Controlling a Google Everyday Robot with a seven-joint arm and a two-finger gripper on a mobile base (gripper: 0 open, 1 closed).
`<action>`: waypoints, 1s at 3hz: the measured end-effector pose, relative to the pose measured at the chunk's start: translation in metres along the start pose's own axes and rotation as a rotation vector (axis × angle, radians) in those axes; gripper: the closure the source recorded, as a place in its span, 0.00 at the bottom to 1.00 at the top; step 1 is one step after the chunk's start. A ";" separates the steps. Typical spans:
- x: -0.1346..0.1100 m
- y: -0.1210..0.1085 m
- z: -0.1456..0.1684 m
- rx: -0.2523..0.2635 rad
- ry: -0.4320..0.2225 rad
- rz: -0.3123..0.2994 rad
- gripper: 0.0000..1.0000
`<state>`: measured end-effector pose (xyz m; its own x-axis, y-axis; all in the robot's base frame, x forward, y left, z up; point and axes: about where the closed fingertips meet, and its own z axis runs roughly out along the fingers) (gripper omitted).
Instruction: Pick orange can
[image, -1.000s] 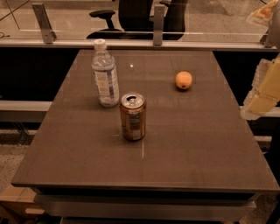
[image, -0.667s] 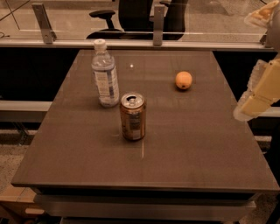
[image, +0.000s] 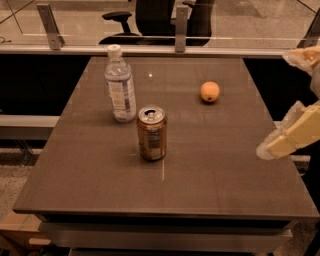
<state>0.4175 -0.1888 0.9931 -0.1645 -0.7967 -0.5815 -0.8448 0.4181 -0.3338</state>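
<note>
The orange can (image: 151, 133) stands upright near the middle of the dark table (image: 225, 180). It is orange-brown with a silver top, a pull-tab and a pale label patch. My gripper (image: 276, 103) hangs at the right edge of the view, over the table's right side, well to the right of the can and apart from it. Its two pale fingers (image: 290, 136) stand wide apart, open and empty. The arm behind it is cut off by the frame.
A clear water bottle (image: 120, 91) with a white cap stands just behind and left of the can. A small orange fruit (image: 210, 92) lies at the back right. A glass partition with metal posts (image: 181, 22) and an office chair are behind the table.
My gripper has moved slightly down and turned. The can, bottle and fruit have not moved.
</note>
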 end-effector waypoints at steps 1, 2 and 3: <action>0.015 0.016 0.027 -0.060 -0.136 0.088 0.00; 0.012 0.028 0.055 -0.137 -0.291 0.139 0.00; -0.002 0.035 0.074 -0.197 -0.469 0.162 0.00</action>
<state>0.4262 -0.1402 0.9277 -0.0939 -0.4294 -0.8982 -0.9143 0.3942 -0.0929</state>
